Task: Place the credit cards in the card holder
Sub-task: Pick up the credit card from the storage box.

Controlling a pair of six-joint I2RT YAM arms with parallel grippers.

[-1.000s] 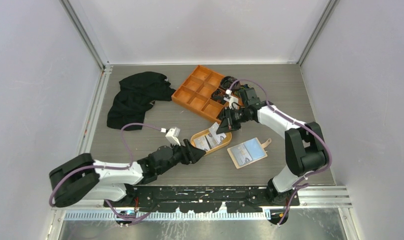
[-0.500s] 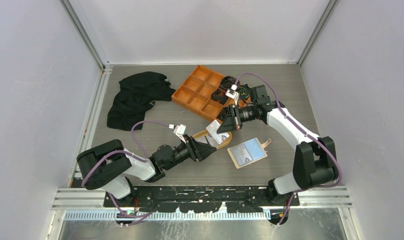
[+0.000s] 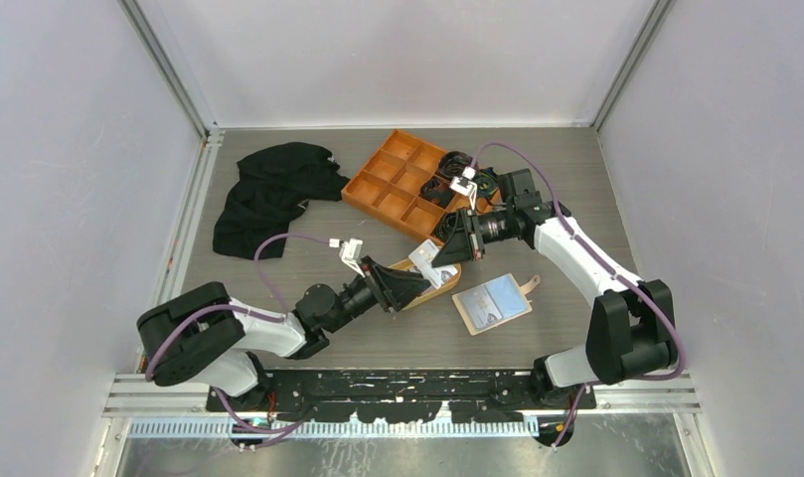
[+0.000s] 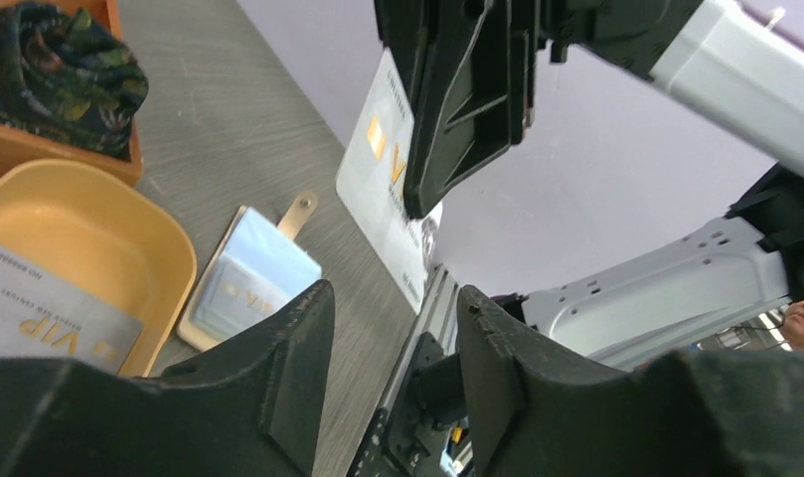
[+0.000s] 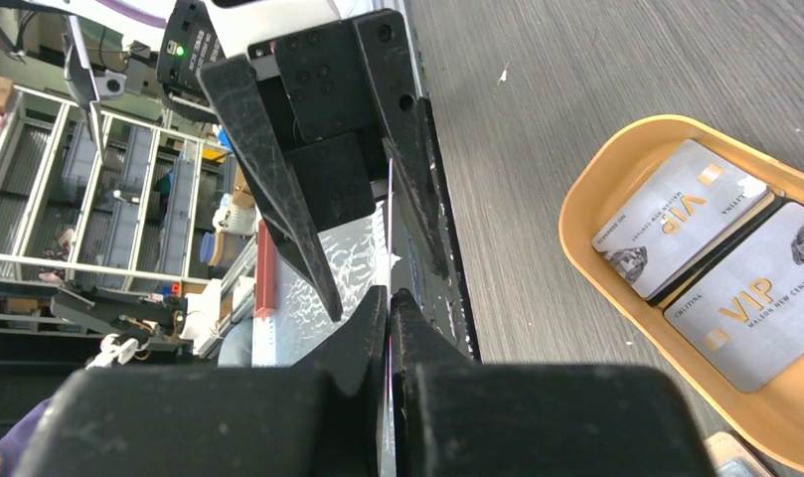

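Right end effector [image 5: 388, 298] pinching white card [image 4: 370, 187], left end effector [image 4: 393, 298] near

Left end effector [image 4: 393, 298] agape; right end effector [image 5: 388, 298] clamped tight; tips close together

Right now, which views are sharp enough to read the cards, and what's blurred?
Right wrist: cards in the dish sharp, VIP print legible; own jaws a dark close-up blur. Left wrist: held card fairly sharp but half hidden by the right jaws; near jaws blurred. Top: evenly lit, print too small.
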